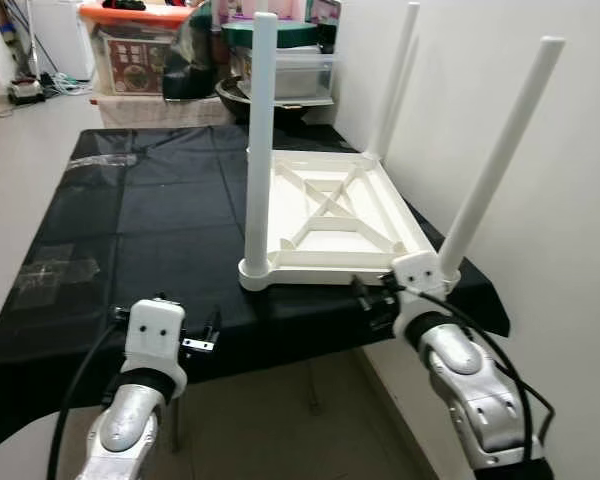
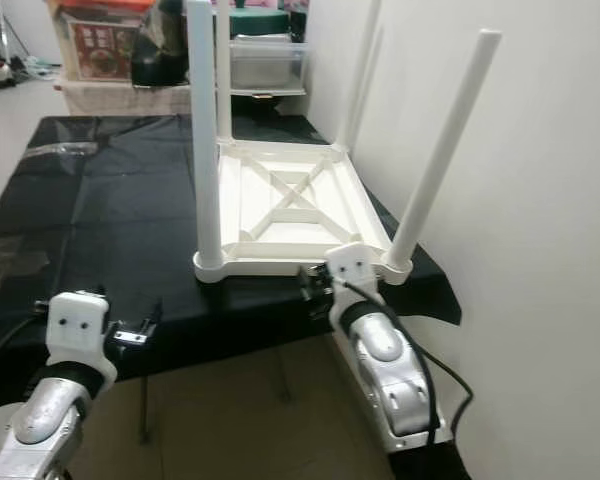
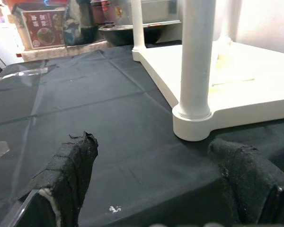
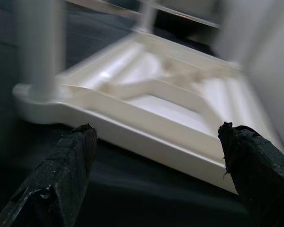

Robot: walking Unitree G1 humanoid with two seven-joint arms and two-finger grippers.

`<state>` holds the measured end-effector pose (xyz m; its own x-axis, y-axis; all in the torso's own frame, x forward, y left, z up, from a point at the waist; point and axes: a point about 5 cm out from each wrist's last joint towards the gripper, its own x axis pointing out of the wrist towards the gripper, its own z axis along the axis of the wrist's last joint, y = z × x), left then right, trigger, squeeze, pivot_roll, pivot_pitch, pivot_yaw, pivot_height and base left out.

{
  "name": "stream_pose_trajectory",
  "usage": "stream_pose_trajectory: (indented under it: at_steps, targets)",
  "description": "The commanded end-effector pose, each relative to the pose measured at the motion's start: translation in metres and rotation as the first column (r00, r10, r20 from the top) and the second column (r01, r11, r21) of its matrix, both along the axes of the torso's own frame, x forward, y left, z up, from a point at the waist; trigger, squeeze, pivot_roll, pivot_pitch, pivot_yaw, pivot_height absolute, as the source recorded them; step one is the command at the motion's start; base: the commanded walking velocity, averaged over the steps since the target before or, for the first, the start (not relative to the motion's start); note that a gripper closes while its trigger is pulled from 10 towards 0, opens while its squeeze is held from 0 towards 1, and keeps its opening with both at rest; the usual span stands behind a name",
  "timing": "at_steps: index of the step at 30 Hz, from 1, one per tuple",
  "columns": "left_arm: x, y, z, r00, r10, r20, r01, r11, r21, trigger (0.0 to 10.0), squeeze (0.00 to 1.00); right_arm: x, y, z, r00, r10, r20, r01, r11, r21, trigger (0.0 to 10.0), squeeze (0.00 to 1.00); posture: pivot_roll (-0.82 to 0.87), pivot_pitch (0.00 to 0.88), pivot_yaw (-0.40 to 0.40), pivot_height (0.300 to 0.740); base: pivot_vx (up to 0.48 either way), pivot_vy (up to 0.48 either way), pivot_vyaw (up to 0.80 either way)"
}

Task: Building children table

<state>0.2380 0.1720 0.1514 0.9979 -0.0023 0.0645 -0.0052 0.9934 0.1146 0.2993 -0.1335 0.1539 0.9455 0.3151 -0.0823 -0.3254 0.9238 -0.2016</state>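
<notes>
Upside Down: White Children's Table Rests on a Black-Covered Surface

Already fitted with four legs, the white children's table (image 1: 330,215) lies inverted on a black cloth (image 1: 150,220) that covers a larger table. Its ribbed underside faces up, crossed by diagonal braces, and it sits at the cloth's right side, close beside a white wall (image 1: 540,150). The near-left leg (image 1: 260,140) stands upright from a round corner socket, while the near-right leg (image 1: 500,150) leans out toward the wall.

The right gripper (image 4: 156,156) is at the near edge of the tabletop, just beside the near-right corner, its two black fingers spread wide apart and closed on nothing. The left gripper (image 3: 151,179) hovers over the cloth's front edge, left of the near-left leg and apart from it, its fingers likewise wide open.

Beyond the far end of the cloth, storage boxes (image 1: 140,45) and a clear plastic bin (image 1: 290,70) are stacked.
</notes>
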Motion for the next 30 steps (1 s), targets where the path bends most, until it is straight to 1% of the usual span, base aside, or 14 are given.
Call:
stream_pose_trajectory:
  at_steps: [1, 5, 7, 9, 10, 12, 14, 15, 18, 22, 24, 26, 29, 30]
  targets:
    - [0.002, 0.001, -0.002, 1.000, 0.008, -0.008, -0.008, 1.000, -0.015, 10.0, 0.00, -0.001, 0.003, -0.003, 0.998, 0.055, -0.006, -0.055, 0.998, -0.006, 10.0, 0.00, 0.11, 0.000, -0.134, 0.740, 0.000, 0.000, 0.00]
    - [0.002, 0.001, -0.001, 1.000, 0.007, -0.002, -0.007, 1.000, -0.021, 10.0, 0.00, 0.002, 0.004, -0.003, 0.998, 0.066, -0.006, -0.066, 0.998, 0.011, 10.0, 0.00, 0.11, 0.000, -0.135, 0.740, 0.200, 0.000, 0.00]
    - [0.002, 0.001, 0.000, 1.000, 0.007, 0.002, -0.007, 1.000, -0.024, 10.0, 0.00, 0.005, 0.006, -0.001, 0.998, 0.063, 0.008, -0.063, 0.998, -0.005, 10.0, 0.00, 0.11, 0.000, -0.137, 0.740, 0.281, 0.000, 0.00]
    - [0.002, 0.001, 0.000, 1.000, 0.008, 0.004, -0.008, 1.000, -0.026, 10.0, 0.00, 0.007, 0.006, -0.001, 0.998, 0.056, 0.013, -0.056, 0.998, -0.025, 10.0, 0.00, 0.11, 0.000, -0.137, 0.740, 0.287, 0.000, 0.80]
    - [0.002, 0.001, 0.001, 1.000, 0.009, 0.005, -0.008, 1.000, -0.027, 10.0, 0.00, 0.009, 0.006, -0.001, 0.999, 0.044, 0.002, -0.044, 0.999, 0.015, 10.0, 0.00, 0.12, 0.000, -0.141, 0.740, 0.289, 0.000, 0.80]
    - [0.002, 0.001, 0.001, 1.000, 0.009, 0.006, -0.009, 1.000, -0.028, 10.0, 0.00, 0.010, 0.006, -0.001, 0.999, 0.042, -0.006, -0.042, 0.998, 0.037, 10.0, 0.00, 0.12, 0.000, -0.141, 0.740, 0.289, 0.000, 0.40]
    - [0.002, 0.001, 0.001, 1.000, 0.009, 0.007, -0.009, 1.000, -0.029, 10.0, 0.00, 0.011, 0.005, -0.002, 0.999, 0.038, -0.009, -0.038, 0.999, 0.033, 10.0, 0.00, 0.12, 0.000, -0.141, 0.740, 0.289, 0.000, 0.00]
    - [0.001, 0.002, 0.001, 1.000, 0.010, 0.008, -0.009, 0.999, -0.031, 10.0, 0.00, 0.012, 0.003, -0.003, 0.999, 0.042, -0.006, -0.042, 0.999, 0.002, 10.0, 0.00, 0.12, 0.000, -0.144, 0.740, 0.292, 0.000, 0.80]
    - [0.001, 0.001, 0.002, 1.000, 0.010, 0.012, -0.009, 0.999, -0.032, 10.0, 0.00, 0.014, -0.002, -0.004, 0.999, 0.039, -0.015, -0.038, 0.999, 0.010, 10.0, 0.00, 0.12, 0.000, -0.147, 0.740, 0.292, 0.000, 0.80]
    - [0.002, 0.001, 0.003, 1.000, 0.011, 0.016, -0.010, 0.999, -0.035, 10.0, 0.00, 0.019, -0.011, -0.003, 0.997, 0.079, -0.025, -0.080, 0.996, -0.047, 10.0, 0.00, 0.12, 0.000, -0.150, 0.740, 0.302, 0.000, 0.00]
    - [0.001, 0.000, 0.004, 1.000, 0.009, 0.018, -0.008, 0.999, -0.035, 10.0, 0.00, 0.023, -0.019, 0.000, 0.998, 0.067, -0.021, -0.068, 0.996, -0.057, 10.0, 0.00, 0.12, 0.000, -0.152, 0.740, 0.304, 0.000, 0.00]
    - [0.001, -0.001, 0.005, 1.000, -0.001, 0.028, 0.002, 0.999, -0.038, 10.0, 0.00, 0.026, -0.025, 0.004, 0.996, 0.087, -0.026, -0.089, 0.994, -0.069, 10.0, 0.00, 0.12, 0.000, -0.153, 0.740, 0.307, 0.000, 0.00]
    - [0.001, -0.004, 0.006, 0.999, -0.012, 0.031, 0.014, 0.998, -0.056, 10.0, 0.00, 0.028, -0.031, 0.007, 0.991, 0.128, -0.043, -0.131, 0.987, -0.096, 10.0, 0.00, 0.12, 0.000, -0.152, 0.740, 0.000, 0.000, 0.00]
    - [0.002, -0.005, 0.005, 1.000, -0.017, 0.022, 0.018, 0.999, -0.052, 10.0, 0.00, 0.029, -0.036, 0.010, 0.988, 0.149, -0.045, -0.153, 0.982, -0.109, 10.0, 0.00, 0.12, 0.000, -0.154, 0.740, 0.000, 0.000, 0.00]
